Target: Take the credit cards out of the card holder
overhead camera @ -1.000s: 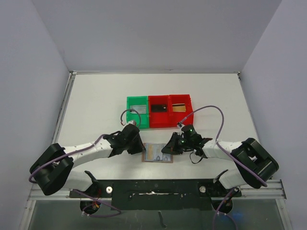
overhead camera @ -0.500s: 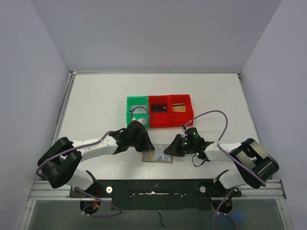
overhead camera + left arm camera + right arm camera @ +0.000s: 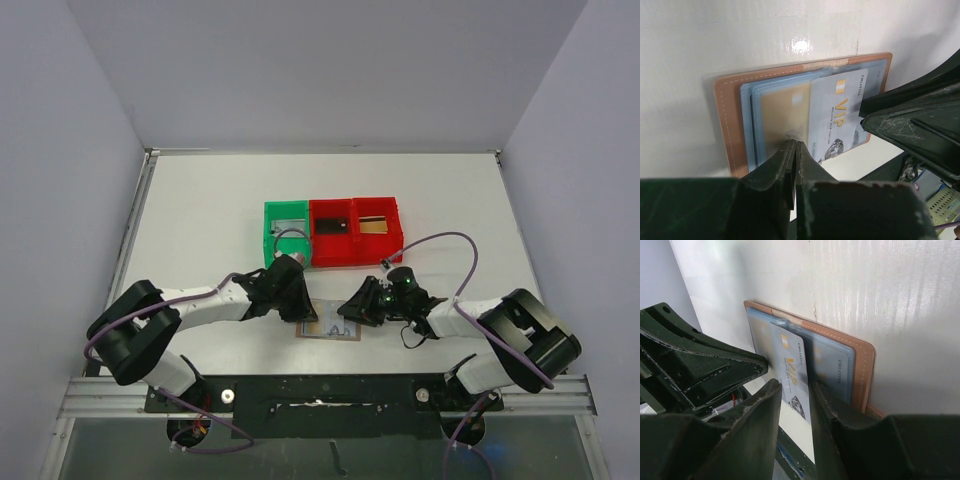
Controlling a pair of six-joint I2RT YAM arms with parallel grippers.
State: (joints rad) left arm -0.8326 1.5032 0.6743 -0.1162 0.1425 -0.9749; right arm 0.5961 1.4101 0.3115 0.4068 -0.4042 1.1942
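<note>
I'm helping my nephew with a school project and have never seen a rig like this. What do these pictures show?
This is a robot: two arms bolted at the near edge of a white table. One picture looks down from above; the other two come from a camera on each wrist, so each arm's dark fingers fill the foreground. On the table lies an open brown card holder with pale blue pockets; farther back stand a green bin and two red bins. A silvery VIP card sticks partway out of a pocket. The left gripper is shut, its tips on a tan card in the holder. The right gripper stands open around the card's end, apparently not gripping it.
</note>
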